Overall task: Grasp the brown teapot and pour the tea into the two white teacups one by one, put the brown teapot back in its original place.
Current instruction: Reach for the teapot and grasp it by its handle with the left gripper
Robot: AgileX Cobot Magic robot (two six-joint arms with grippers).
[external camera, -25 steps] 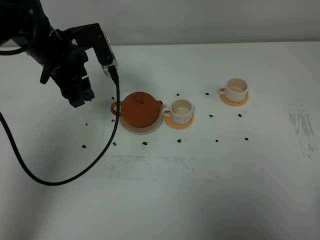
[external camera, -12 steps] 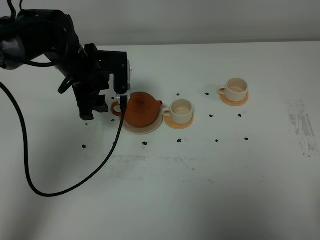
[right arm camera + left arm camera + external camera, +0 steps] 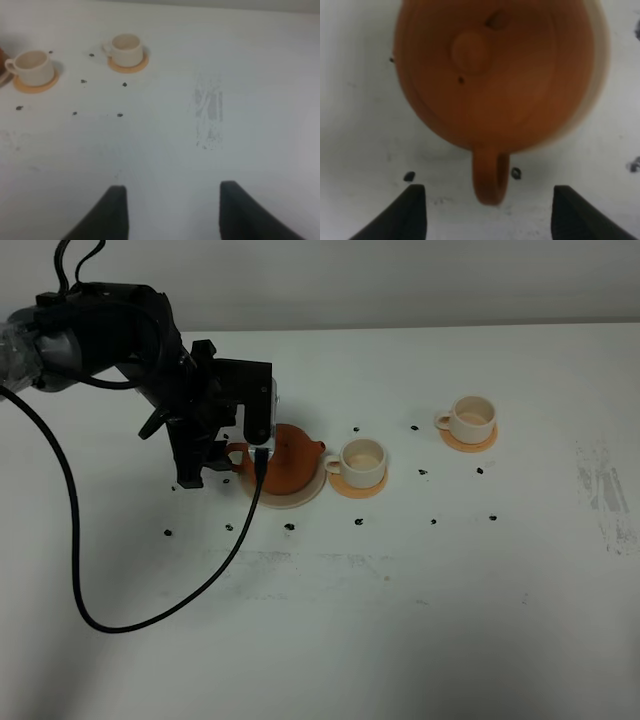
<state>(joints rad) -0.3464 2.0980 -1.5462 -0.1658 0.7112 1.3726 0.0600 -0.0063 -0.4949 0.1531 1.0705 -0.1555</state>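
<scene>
Sitting on beige saucer (image 3: 300, 500): reddish-brown teapot (image 3: 292, 466), knobbed lid (image 3: 470, 50), loop handle (image 3: 490, 177).

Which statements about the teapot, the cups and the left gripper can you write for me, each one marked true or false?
1. The round reddish-brown clay teapot sits on the pale beige round saucer. True.
2. The left gripper is shut on the teapot's loop handle. False: its fingers stand open on either side of the handle, with a gap on each side.
3. The two cream-white teacups each stand on an orange round coaster. True.
4. The knobbed lid lies on the table beside the teapot. False: it is on the teapot.
5. The teapot's short spout points away from the nearer cup. False: it points toward it.
</scene>
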